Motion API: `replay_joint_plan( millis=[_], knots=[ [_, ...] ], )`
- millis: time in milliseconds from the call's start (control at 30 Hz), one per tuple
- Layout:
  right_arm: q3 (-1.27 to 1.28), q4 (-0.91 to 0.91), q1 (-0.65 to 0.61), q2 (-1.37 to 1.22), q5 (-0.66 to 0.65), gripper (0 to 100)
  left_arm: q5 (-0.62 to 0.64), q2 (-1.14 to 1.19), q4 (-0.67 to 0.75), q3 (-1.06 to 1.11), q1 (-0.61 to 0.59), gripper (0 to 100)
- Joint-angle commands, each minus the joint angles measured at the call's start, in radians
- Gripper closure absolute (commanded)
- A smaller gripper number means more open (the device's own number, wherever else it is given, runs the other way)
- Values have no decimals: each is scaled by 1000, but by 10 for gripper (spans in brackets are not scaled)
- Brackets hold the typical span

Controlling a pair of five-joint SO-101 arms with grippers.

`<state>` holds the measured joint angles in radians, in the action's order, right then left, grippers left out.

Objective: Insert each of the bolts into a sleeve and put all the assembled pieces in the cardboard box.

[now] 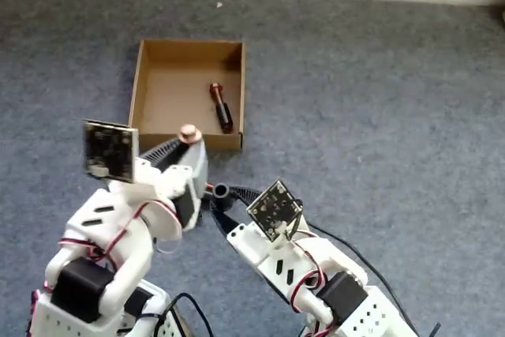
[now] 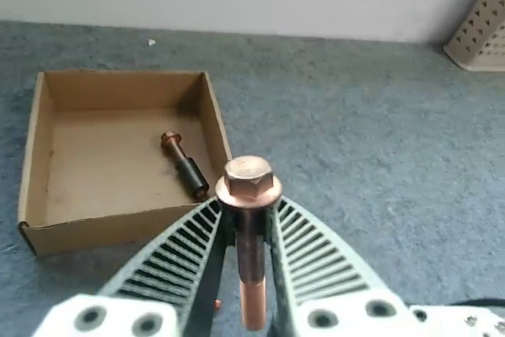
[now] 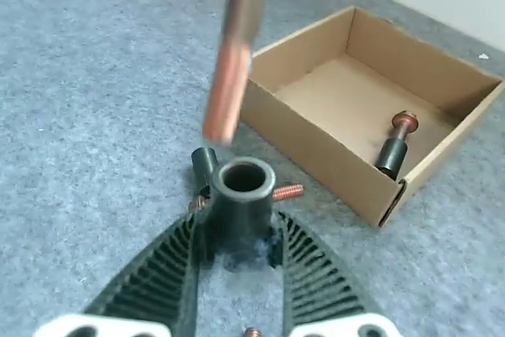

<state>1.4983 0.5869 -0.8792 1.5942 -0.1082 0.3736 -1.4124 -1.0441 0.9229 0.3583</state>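
Observation:
My left gripper is shut on a copper bolt held upright, hex head on top; the head sits just in front of the cardboard box. My right gripper is shut on a black sleeve with its bore facing up. That bolt's shank hangs above the sleeve, slightly off to one side, its tip apart from the bore. In the high view the sleeve is beside the left gripper. One assembled bolt and sleeve lies inside the box.
On the grey carpet just behind the held sleeve lie another black sleeve and a loose copper bolt. The box's near wall stands close beyond them. A perforated beige basket sits far off by the wall.

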Motion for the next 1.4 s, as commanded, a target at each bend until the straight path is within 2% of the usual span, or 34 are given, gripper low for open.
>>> replay_joint_plan(
  millis=[0,600,767,1367],
  knots=[
    [-12,-33,-18,7,6,994,15,-8,37,5,76,994],
    [38,-28,-18,13,8,994,17,-10,32,-31,77,994],
    [39,-28,-19,13,8,994,12,-10,38,39,119,994],
    [30,-27,-16,13,9,994,15,-10,37,157,127,994]
  ],
)
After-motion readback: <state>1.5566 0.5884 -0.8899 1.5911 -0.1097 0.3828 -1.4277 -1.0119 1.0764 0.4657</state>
